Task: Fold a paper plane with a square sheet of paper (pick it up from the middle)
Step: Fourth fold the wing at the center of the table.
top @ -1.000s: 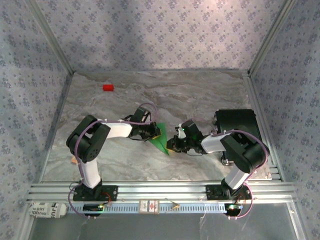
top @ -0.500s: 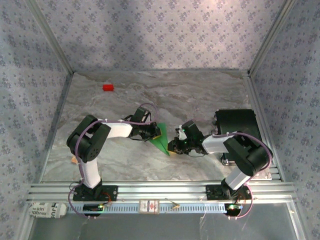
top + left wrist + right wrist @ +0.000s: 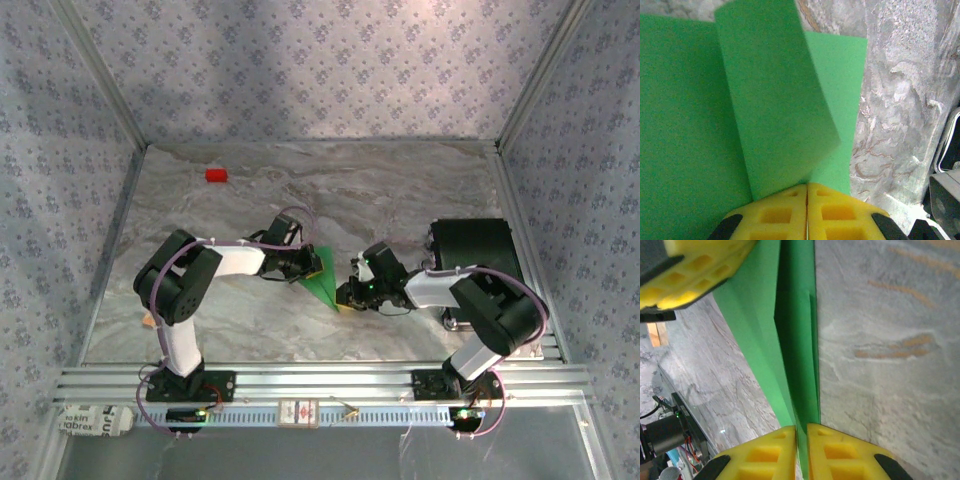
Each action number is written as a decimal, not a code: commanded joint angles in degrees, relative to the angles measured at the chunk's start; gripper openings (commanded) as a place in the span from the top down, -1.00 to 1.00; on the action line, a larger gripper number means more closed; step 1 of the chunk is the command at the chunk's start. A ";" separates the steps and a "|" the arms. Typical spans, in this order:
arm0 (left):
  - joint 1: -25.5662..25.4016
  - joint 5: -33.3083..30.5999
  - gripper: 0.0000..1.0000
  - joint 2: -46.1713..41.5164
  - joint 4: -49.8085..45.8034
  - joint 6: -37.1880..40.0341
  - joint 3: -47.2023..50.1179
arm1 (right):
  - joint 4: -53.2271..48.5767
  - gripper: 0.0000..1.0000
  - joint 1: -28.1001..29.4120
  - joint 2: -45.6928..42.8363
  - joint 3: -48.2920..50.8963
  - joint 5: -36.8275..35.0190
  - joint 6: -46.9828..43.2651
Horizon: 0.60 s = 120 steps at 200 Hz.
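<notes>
The sheet of paper (image 3: 322,287), partly folded to a narrow green wedge, is seen on the marble table (image 3: 400,190) between the two arms, near its middle. Its upper corner is covered from above by the left gripper (image 3: 806,195) and its lower tip shows beside the right gripper (image 3: 801,435). In the left wrist view the yellow pads are pressed together on the base of a raised flap. The flat layer beneath is cut off at the left edge of that view. In the right wrist view a thin folded edge is pinched in the narrow slit between the pads, and the far end of the paper is cut off at the top. How many layers are stacked there cannot be told. A red block (image 3: 216,175) is seen well apart at the far left, and a black box (image 3: 472,243) is partly hidden behind the right arm.
</notes>
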<state>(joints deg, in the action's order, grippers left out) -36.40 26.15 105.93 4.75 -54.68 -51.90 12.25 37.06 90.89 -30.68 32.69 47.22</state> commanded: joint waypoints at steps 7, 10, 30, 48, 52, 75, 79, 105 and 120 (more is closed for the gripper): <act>-0.49 -1.32 0.84 2.35 -3.73 -0.26 0.58 | -9.22 0.70 0.61 -0.46 1.23 -0.20 -1.78; -0.50 -1.33 0.84 2.35 -3.70 -0.27 0.57 | -9.18 0.70 0.59 -0.41 1.31 -0.12 -1.83; -0.45 -1.28 0.84 2.33 -3.61 -0.43 0.61 | -8.96 0.78 0.72 0.31 1.23 0.16 -1.96; -0.51 -1.28 0.84 2.24 -3.61 -0.48 0.60 | -9.26 0.86 0.98 1.34 1.15 0.45 -2.12; -0.46 -1.31 0.84 2.26 -3.61 -0.52 0.62 | -9.49 0.85 1.02 1.54 1.04 0.31 -2.16; -0.50 -1.46 0.85 2.21 -3.61 -0.68 0.66 | -10.76 0.84 1.09 1.44 0.97 -0.08 -2.43; -0.46 -1.45 0.85 2.22 -3.60 -0.70 0.74 | -10.81 0.82 1.23 1.02 0.97 -0.08 -2.44; -0.49 -1.63 0.85 2.26 -3.61 -0.81 0.96 | -12.92 0.77 1.16 -1.74 0.15 0.08 -3.02; -0.50 -1.63 0.85 2.25 -3.52 -0.87 0.92 | -13.90 0.77 1.20 -2.22 -0.58 0.76 -3.48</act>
<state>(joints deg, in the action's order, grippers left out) -36.51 26.37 105.93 4.73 -55.13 -51.90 7.14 37.56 89.54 -31.03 32.75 45.36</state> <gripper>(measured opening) 0.076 0.115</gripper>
